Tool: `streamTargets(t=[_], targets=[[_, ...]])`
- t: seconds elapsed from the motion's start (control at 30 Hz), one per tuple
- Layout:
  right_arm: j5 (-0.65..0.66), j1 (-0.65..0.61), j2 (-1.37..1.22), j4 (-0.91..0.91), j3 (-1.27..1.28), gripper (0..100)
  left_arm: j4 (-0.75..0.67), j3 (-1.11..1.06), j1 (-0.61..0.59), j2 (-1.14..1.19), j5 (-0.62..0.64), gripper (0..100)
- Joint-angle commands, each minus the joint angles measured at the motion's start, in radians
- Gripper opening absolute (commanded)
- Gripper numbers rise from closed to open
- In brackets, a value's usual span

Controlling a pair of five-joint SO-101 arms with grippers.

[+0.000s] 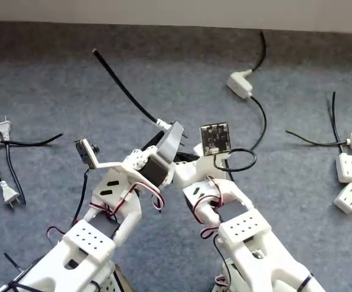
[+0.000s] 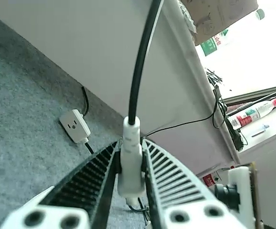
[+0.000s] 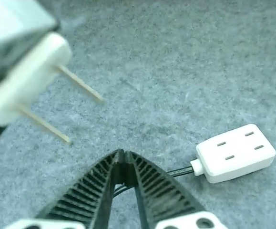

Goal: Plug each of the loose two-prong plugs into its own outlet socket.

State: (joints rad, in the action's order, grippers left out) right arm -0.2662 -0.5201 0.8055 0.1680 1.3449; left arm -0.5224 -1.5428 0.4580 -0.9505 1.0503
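My left gripper (image 2: 131,149) is shut on a white two-prong plug (image 2: 129,162), whose black cable (image 2: 142,57) runs up and away. From above, this gripper (image 1: 171,137) holds the plug (image 1: 162,124) off the carpet at the centre. In the right wrist view the plug's two prongs (image 3: 76,81) hang in the air close by. My right gripper (image 3: 123,156) is shut on nothing, above the thin black cable (image 3: 178,171) of a white outlet socket (image 3: 235,152) lying on the carpet. That socket (image 1: 239,84) lies close by this gripper, with its cable running back under it.
Three loose plugs (image 1: 3,126) (image 1: 10,193) with black cables lie at the far left. Three white outlet sockets (image 1: 347,168) lie in a cluster at the right edge. A wall (image 1: 176,12) borders the grey carpet at the back.
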Motion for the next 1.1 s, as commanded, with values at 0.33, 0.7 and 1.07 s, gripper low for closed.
streamTargets(t=[0.33,0.7,1.07], targets=[[0.196,0.031,0.047,-0.096,-0.059,0.9,0.0,-0.047,0.038,-0.005,-0.071,1],[0.198,0.113,0.045,-0.206,-0.059,0.8,-0.002,-0.077,0.139,-0.005,-0.153,1],[0.196,0.191,0.044,-0.263,-0.07,0.8,-0.002,-0.116,0.194,-0.005,-0.155,1]])
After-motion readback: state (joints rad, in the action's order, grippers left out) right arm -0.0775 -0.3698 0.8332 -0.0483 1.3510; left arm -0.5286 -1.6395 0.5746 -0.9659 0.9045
